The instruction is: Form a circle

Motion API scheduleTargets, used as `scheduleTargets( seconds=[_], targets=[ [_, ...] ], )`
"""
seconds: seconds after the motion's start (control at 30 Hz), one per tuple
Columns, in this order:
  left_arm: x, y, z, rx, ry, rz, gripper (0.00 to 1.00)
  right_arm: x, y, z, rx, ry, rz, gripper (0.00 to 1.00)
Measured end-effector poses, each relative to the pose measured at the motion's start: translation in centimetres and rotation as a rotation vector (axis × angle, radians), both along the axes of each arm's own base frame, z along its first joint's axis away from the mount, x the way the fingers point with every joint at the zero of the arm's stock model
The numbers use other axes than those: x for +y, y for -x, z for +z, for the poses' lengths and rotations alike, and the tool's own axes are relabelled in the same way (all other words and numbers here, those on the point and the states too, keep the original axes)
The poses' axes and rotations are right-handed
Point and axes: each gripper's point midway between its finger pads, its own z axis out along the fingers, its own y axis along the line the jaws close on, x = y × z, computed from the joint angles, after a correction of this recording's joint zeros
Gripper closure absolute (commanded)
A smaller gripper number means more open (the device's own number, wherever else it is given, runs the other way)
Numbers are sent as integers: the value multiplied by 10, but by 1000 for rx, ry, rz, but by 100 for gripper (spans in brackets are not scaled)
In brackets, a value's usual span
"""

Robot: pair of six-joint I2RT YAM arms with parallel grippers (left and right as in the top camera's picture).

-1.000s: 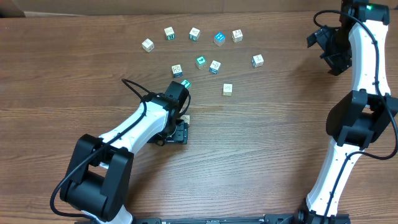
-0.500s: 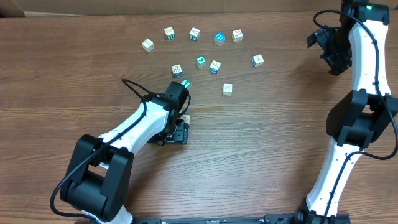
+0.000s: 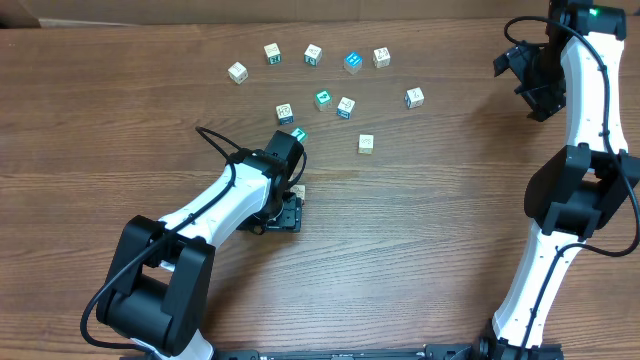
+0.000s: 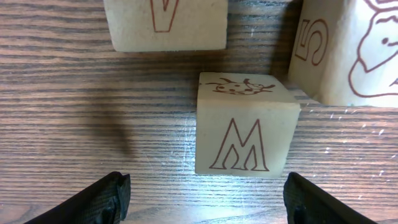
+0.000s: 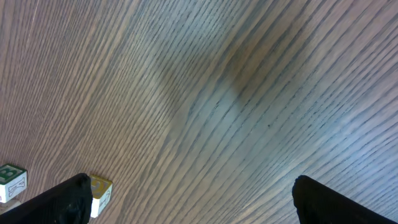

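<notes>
Nothing has moved over the last second, so the circle [image 4: 245,99] is no nearer done. My left pincer [image 4: 211,202] hangs wide open and empty just before it: V cube [image 4: 165,25], M cube [image 4: 245,140] facing me, 5 cube [image 4: 345,50]; cubes, so no long axis. My right pincer [image 5: 199,205] gapes empty, well apart

A robotics lab bench, as far as I am seeing it.

I am working at a plain wood-grain table [image 3: 420,230]. My white-and-black left arm [image 3: 215,205] and right arm [image 3: 580,90] are rising from its near edge. A black cable [image 3: 215,140] is looping off the left one, and a green indicator light [image 3: 597,13] is glowing at the top of the right. Lettered wooden cubes [image 3: 366,144] are lying scattered across the far side. My left wrist camera is looking down at a tight cluster of pale cubes [image 4: 245,127] printed with letters, a numeral and animal drawings.
</notes>
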Motion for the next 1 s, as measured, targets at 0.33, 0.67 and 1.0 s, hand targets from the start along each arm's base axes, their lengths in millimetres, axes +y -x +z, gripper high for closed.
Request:
scheduleTargets(
  seconds=[0.33,0.67,1.0],
  targets=[
    [1,1,0,6,-3,0,24,0,0,0,0,0,0,0],
    [1,3,0,11,-5,0,27,0,0,0,0,0,0,0],
    [1,3,0,10,-4,-2,45,0,0,0,0,0,0,0]
  ],
)
